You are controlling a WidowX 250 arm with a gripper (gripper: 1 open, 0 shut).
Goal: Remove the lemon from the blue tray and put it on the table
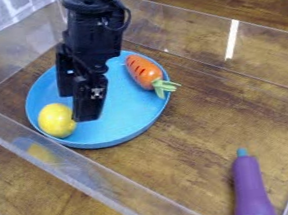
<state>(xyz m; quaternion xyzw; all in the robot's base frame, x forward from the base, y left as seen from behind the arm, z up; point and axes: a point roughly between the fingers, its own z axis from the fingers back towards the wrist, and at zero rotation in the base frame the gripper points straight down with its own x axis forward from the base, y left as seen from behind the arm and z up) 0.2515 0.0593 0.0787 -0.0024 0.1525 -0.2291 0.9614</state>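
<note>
My claw point(82, 96) hangs over the blue tray point(123, 128) with its jaws spread wide and nothing between them, pointing steeply down. The lemon point(57, 119) lies inside the tray near its left rim, and my nearer finger stands just beside it on the lemon's right; I cannot tell whether it touches the fruit.

A carrot point(146, 74) with a green top lies at the tray's right side, its leafy end reaching over the rim. It sits well apart from the lemon, with my claw between the two.

The tray rests on the dark wooden surface point(144, 185), close to the clear wall point(62, 177) that runs along the near-left side. Between the tray's left rim and that wall only a narrow strip of wood shows. To the right of the tray the surface opens out broadly, bare planks with a bright streak of reflected light. In front and to the right of the tray there is also open wood, up to a purple eggplant point(251, 190) that lies well away from the tray near the lower right corner. Another clear wall rises behind the tray, past my arm.
</note>
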